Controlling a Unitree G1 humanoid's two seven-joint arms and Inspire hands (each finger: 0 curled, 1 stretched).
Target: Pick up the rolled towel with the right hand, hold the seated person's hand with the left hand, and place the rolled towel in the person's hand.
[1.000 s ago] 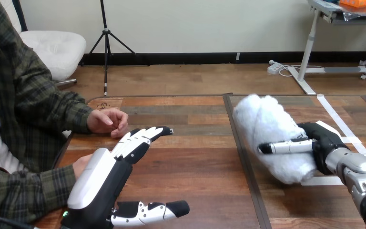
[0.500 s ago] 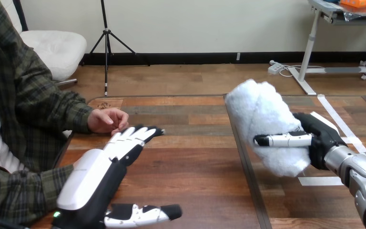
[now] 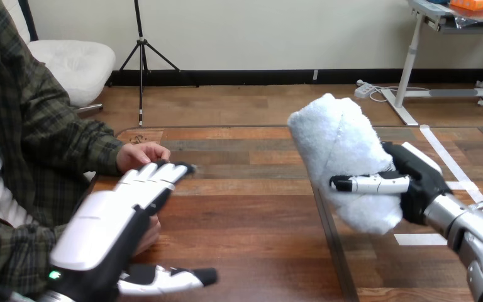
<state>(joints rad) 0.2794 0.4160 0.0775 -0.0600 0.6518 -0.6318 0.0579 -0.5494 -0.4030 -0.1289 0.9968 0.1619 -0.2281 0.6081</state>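
Head view: right hand (image 3: pixel 417 184) clasps rolled towel (image 3: pixel 339 148); left hand (image 3: pixel 107 221) outstretched, flat.

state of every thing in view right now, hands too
rolled towel: rolled, held up by the right hand
right hand: shut on the rolled towel
left hand: open, over the person's nearer hand
person's nearer hand: mostly hidden under it
person's farther hand: loosely curled, empty

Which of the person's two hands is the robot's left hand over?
The person's nearer hand, peeking out from under the left hand; the person's farther hand lies uncovered on the table beside its fingertips.
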